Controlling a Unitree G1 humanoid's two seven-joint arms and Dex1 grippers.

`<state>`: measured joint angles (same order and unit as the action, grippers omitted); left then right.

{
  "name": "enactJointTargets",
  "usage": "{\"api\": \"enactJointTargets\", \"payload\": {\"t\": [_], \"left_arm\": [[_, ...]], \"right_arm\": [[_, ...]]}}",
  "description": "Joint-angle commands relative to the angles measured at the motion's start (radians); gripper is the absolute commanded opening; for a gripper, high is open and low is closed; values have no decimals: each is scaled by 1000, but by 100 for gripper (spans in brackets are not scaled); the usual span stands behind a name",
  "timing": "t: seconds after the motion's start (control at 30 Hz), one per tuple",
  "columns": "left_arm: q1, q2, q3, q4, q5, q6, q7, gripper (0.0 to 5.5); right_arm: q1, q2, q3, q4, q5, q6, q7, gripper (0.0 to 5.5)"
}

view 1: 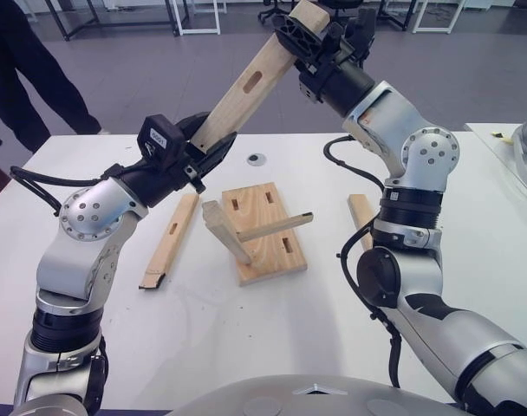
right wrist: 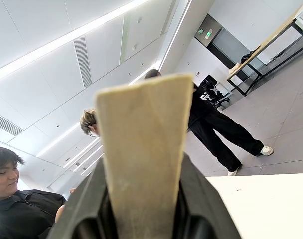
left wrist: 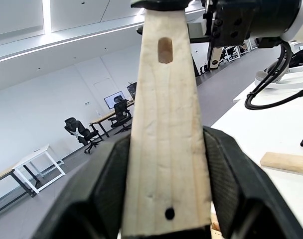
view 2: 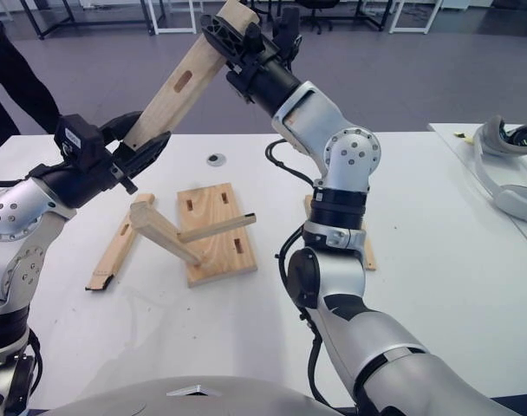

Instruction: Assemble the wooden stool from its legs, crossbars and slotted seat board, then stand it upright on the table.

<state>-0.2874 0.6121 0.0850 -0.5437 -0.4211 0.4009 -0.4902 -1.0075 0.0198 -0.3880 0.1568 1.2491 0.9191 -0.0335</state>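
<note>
1 leg (view 1: pixel 246 87) is up in the air. Your left fingers (left wrist: pixel 231 184) hold its low end tight, and your right fingers (right wrist: pixel 84 214) hold its top end. Most work is left: the seat board (view 1: pixel 268 256) lies flat on the bench (view 1: pixel 159 338), 1 leg with a crossbar (view 1: pixel 233 232) stands in one of its slots, and 1 loose leg (view 1: pixel 172 238) lies beside it. Your right arm hides part of another stick (view 1: pixel 359 211).

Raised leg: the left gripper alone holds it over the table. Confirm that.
Not alone. In the left eye view the left gripper grips the raised leg at its lower end, the right gripper at its upper end, over the table.
</note>
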Motion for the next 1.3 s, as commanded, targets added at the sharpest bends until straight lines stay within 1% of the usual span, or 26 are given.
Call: {"api": "enactJointTargets", "payload": {"t": [0.03, 0.07, 0.1, 0.17, 0.23, 0.33, 0.4, 0.47, 0.53, 0.6, 0.67, 0.73, 0.87, 0.97, 1.13, 1.3], "left_arm": [[-3, 0, -10, 11, 31, 15, 5, 208], [2, 1, -8, 17, 34, 21, 7, 244], [8, 2, -4, 21, 36, 25, 9, 253], [32, 5, 31, 31, 47, 37, 27, 291], [68, 5, 105, 23, 49, 58, 67, 319], [87, -40, 219, -117, -34, 141, 164, 382], [83, -104, 250, -291, -176, 215, 270, 385], [102, -124, 258, -413, -273, 273, 342, 385], [124, -111, 279, -481, -379, 305, 407, 385], [129, -84, 302, -501, -471, 314, 456, 385], [144, -64, 295, -501, -498, 322, 474, 385], [176, -46, 257, -493, -474, 327, 469, 385], [221, -6, 90, -447, -316, 311, 416, 385], [238, -14, 29, -416, -241, 282, 393, 385], [243, -37, 27, -372, -211, 243, 374, 385], [227, -34, 52, -368, -226, 241, 373, 385]], "right_arm": [[9, -14, 4, -28, -14, -25, -23, 105], [14, -21, 6, -45, -43, -48, -37, 105], [21, -27, 8, -61, -67, -66, -50, 104], [80, -62, 27, -133, -160, -106, -79, 102], [189, -98, 33, -242, -234, -121, -121, 102], [385, -170, 84, -426, -324, -90, -131, 102], [528, -199, 82, -560, -323, -61, -141, 102], [613, -202, 48, -622, -285, -35, -172, 102], [675, -207, 22, -644, -253, -8, -199, 102], [716, -211, 16, -647, -238, 11, -216, 102], [745, -186, 9, -641, -213, 18, -249, 102], [773, -149, 10, -635, -182, 16, -287, 102], [803, -87, 19, -628, -140, -7, -335, 102], [805, -73, 33, -620, -143, -21, -336, 102], [783, -83, 29, -642, -147, -88, -319, 102], [788, -92, 50, -652, -93, -97, -304, 102]]}}
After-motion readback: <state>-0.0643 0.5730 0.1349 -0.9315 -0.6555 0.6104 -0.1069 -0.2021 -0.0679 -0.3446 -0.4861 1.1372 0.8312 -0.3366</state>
